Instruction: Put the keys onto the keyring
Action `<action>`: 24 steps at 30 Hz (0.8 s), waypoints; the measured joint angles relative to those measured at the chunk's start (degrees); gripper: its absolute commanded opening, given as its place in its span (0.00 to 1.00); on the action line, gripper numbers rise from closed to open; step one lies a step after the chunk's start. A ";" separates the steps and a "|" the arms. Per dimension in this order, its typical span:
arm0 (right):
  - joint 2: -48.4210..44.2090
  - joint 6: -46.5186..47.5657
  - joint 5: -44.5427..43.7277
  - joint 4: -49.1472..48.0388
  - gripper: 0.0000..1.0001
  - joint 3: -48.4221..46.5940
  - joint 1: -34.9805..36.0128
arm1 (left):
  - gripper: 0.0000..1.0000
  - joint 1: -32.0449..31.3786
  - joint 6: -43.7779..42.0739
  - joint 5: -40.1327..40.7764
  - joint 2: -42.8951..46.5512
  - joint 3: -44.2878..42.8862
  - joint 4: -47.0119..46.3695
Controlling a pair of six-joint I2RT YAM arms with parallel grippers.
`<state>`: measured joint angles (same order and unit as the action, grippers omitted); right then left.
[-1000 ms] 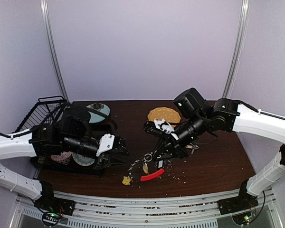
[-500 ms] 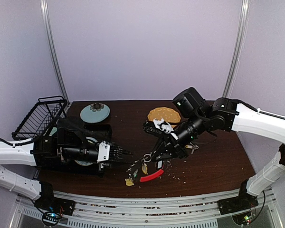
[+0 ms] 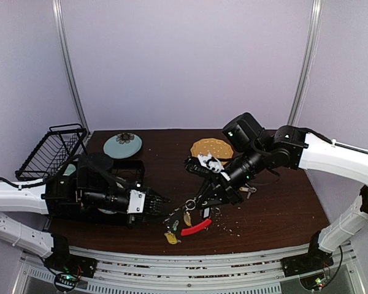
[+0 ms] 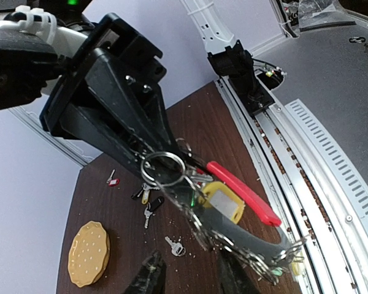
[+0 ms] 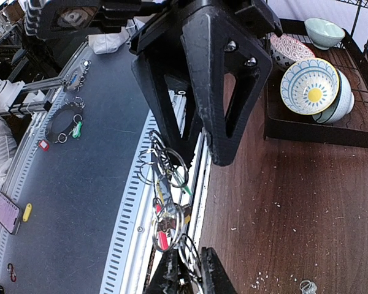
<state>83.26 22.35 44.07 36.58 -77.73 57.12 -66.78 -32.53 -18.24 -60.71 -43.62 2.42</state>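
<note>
Your left tool [image 3: 164, 199] has been dropping low over the desk [image 3: 282, 214] and is now reaching toward the keyring [image 3: 185, 215], jaws standing part open on nothing. Your right tool [image 5: 189, 275] is staying clamped on the keyring's small rings, dangling it near the desk's front edge, mid-way along. The loose keys [image 4: 148, 211] are lying unthreaded, so you are only lining up

Cut off at the bottom edge of the left wrist view: left gripper [image 4: 193, 277], only stubs showing. Same in the right wrist view for the right gripper [image 5: 190, 275]. Can count the keys [image 4: 150, 211] on the surface [image 4: 196, 122], though small. From above, cannot see the top of the keyring [image 3: 196, 226] behind the right jaws.
</note>
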 measured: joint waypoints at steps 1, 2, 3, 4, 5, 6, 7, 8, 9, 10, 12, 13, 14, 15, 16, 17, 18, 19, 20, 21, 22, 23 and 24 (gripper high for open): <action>0.00 0.00 0.00 0.02 0.00 0.00 0.00 | 0.31 -0.02 -0.20 -0.02 0.04 0.00 0.52; 0.00 0.00 0.00 0.02 0.00 0.00 0.00 | 0.32 -0.02 -0.33 -0.07 0.07 0.00 0.81; 0.00 0.00 0.00 0.04 0.00 0.00 0.00 | 0.31 -0.02 -0.37 -0.11 0.07 0.00 0.83; 0.00 0.00 0.00 0.02 0.00 0.00 0.00 | 0.30 -0.02 -0.37 -0.15 0.07 0.00 0.81; 0.02 0.00 0.00 0.02 0.00 0.00 0.00 | 0.30 -0.04 -0.28 -0.15 0.07 0.00 0.66; 0.02 0.00 0.00 0.02 0.00 0.00 0.00 | 0.31 -0.07 -0.13 -0.15 0.07 0.00 0.50; 0.04 -0.02 0.00 0.02 0.00 0.00 0.00 | 0.32 -0.09 0.02 -0.15 0.07 0.00 0.35; 0.09 -0.02 0.00 0.02 0.00 -0.02 0.00 | 0.32 -0.11 0.15 -0.15 0.07 0.00 0.07; 0.11 -0.02 0.00 0.02 0.00 -0.02 0.00 | 0.31 -0.20 0.26 -0.15 0.07 0.00 -0.22; 0.20 0.00 0.00 0.00 0.00 -0.02 0.00 | 0.30 -0.24 0.46 -0.20 0.07 0.00 -0.59; 0.35 0.00 0.02 0.00 0.00 -0.02 0.00 | 0.26 -0.46 0.83 -0.24 0.07 0.00 -1.29; 0.39 0.00 0.07 0.00 0.00 -0.02 0.00 | 0.23 -0.52 1.03 -0.24 0.07 0.00 -1.51; 0.39 0.00 0.07 0.00 0.00 -0.02 0.00 | 0.20 -0.52 1.33 -0.28 0.07 0.00 -1.66; 0.39 0.00 0.07 0.00 0.00 -0.02 0.00 | 0.17 -0.52 1.60 -0.35 0.07 0.00 -1.97; 0.42 0.00 0.07 0.00 0.00 -0.02 0.00 | 0.15 -0.55 1.97 -0.39 0.07 0.00 -2.36; 0.42 0.00 0.04 0.02 0.00 -0.02 0.00 | 0.14 -0.57 2.21 -0.44 0.07 0.00 -2.62; 0.44 0.00 0.04 0.02 0.00 -0.02 0.00 | 0.12 -0.57 2.45 -0.44 0.07 0.00 -2.80; 0.44 0.00 0.02 0.00 0.00 -0.02 0.00 | 0.10 -0.57 2.67 -0.37 0.07 0.00 -2.97; 0.44 0.00 0.02 0.00 0.00 -0.02 0.00 | 0.07 -0.57 2.91 -0.35 0.07 0.00 -3.08; 0.44 0.00 0.02 0.00 0.00 -0.02 0.00 | 0.05 -0.61 3.08 -0.04 0.07 0.00 -3.32; 0.44 0.00 0.04 0.00 0.00 -0.02 0.00 | 0.02 -0.68 3.28 0.28 0.07 0.00 -3.61; 0.44 0.00 0.04 0.00 0.00 -0.02 0.00 | 0.00 -0.70 3.52 0.57 0.07 0.00 -3.89; 0.44 0.00 0.04 0.07 0.00 -0.02 0.00 | 0.00 -0.74 3.67 0.81 0.07 0.00 -3.91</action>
<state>83.70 22.35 44.12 36.64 -77.76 57.12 -67.53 -28.86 -17.43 -60.64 -43.62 -1.50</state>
